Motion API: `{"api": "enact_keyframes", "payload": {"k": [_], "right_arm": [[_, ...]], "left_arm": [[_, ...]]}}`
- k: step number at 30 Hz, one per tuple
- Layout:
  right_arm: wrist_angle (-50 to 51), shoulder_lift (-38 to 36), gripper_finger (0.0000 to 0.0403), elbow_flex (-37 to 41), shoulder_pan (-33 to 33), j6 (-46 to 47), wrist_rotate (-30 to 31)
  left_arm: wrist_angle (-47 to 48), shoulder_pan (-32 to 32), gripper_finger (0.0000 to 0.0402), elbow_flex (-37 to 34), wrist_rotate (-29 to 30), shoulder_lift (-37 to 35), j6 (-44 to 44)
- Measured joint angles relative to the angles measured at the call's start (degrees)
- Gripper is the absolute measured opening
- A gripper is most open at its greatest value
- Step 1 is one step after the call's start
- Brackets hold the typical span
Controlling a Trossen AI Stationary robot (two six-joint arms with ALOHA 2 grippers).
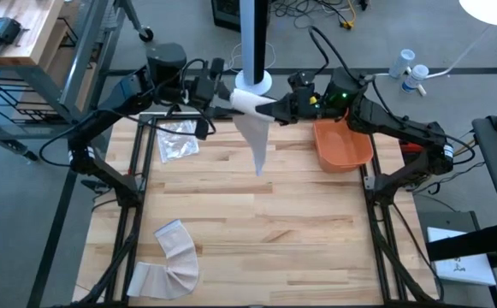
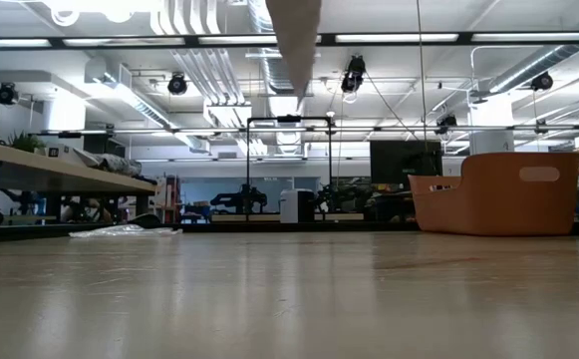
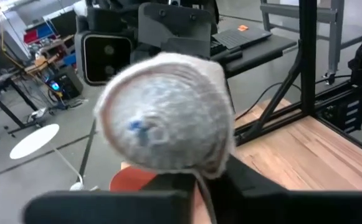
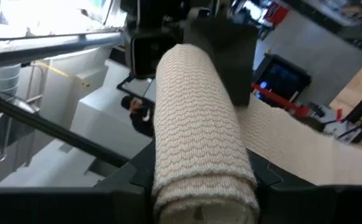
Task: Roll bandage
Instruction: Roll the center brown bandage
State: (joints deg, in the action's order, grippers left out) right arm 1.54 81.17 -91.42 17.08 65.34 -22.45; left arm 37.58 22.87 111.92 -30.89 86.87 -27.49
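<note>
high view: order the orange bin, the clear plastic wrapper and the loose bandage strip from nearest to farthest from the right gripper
From the right gripper, which holds the bandage roll at the table's far edge:
1. Orange bin, just to its right.
2. Clear plastic wrapper, to its left, under the left arm.
3. Loose bandage strip, near-left corner.

Orange bin on wooden table, just beside right gripper, on its near side. Clear plastic wrapper on table below left gripper. Loose bandage strip at table's near left corner, well apart from both grippers. Low view: bin at right, crumpled wrapper far left.
</note>
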Motion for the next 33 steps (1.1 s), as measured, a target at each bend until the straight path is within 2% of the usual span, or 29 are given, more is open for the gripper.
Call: {"api": "enact_keyframes", "payload": {"k": [2, 8, 13, 16, 19, 22, 26, 33], "right_arm": [[0.0, 0.0, 0.0128, 0.0, 0.0, -0.9, 1.5], [-0.1, 0.3, 0.0128, 0.0, 0.0, -4.8, 5.7], [-0.3, 1.7, 0.0128, 0.0, 0.0, -7.5, 5.7], [-0.5, 2.0, 0.0128, 0.0, 0.1, -7.8, 4.6], [-0.5, 1.8, 0.0128, 0.0, 0.1, -9.4, 3.9], [-0.1, 0.9, 0.0128, 0.0, 0.0, -12.1, 2.9], [-0.2, -0.2, 0.0128, 0.0, 0.1, -16.4, 3.0], [0.0, -1.2, 0.0128, 0.0, 0.0, -28.0, 2.9]], "left_arm": [[0.3, 0.0, 0.0014, 0.0, 0.0, 0.0, 0.4], [0.4, -0.3, 0.0008, 0.0, -0.3, 0.1, 1.3], [0.8, -0.4, 0.0006, -0.1, -2.7, 0.9, 2.0], [1.3, -0.4, 0.0006, -0.1, 1.0, 0.8, 2.0], [3.6, -0.2, 0.0009, -0.1, 8.0, -0.3, -0.2], [6.7, 0.2, 0.0026, -0.1, 11.2, -2.3, -3.8], [8.6, 0.4, 0.0064, -0.1, 11.4, -5.0, -4.2], [5.8, 0.9, 0.0158, -0.1, 11.3, -6.7, 4.1]]}}
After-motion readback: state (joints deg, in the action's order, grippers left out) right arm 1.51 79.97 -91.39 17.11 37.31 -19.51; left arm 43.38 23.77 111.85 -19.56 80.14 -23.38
